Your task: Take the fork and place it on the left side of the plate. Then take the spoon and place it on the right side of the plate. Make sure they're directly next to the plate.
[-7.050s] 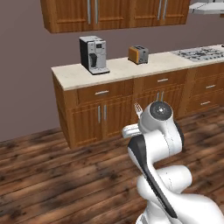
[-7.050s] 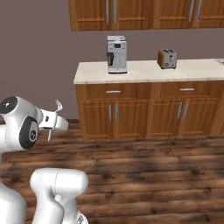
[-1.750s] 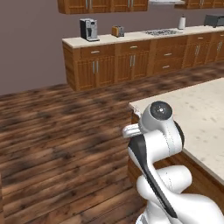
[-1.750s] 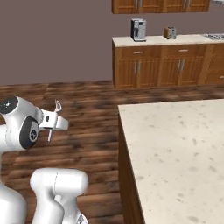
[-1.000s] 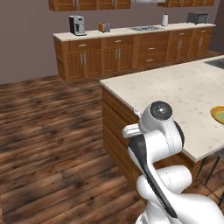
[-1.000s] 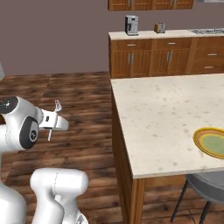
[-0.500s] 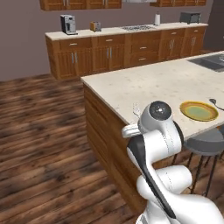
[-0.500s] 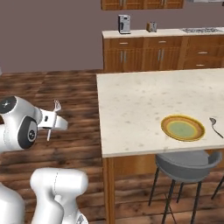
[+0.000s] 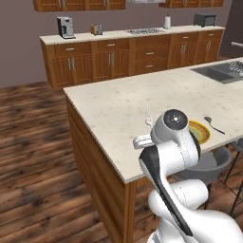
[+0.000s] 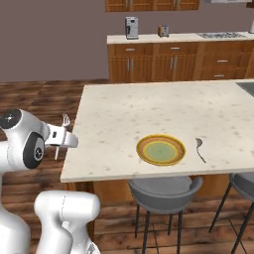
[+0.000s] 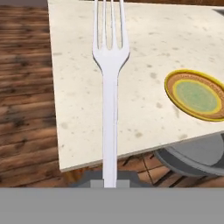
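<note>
My gripper is shut on the handle of the pale silver fork, whose tines point away along the hand view. In the right base view the fork stands tines-up in the gripper, by the island's left edge. The yellow plate lies near the counter's front edge, well to the right of the fork. Just right of the plate lies the grey spoon. In the left base view my arm covers part of the plate, and the spoon lies beyond it.
The pale stone island counter carries the plate and spoon. Grey stools stand under its front edge. A sink is set in its far end. Wooden cabinets with a coffee machine and toaster line the back wall.
The base has driven on, so the whole scene has shifted. The island with plate and spoon now sits closer and more in front. The fork stays in the shut gripper.
</note>
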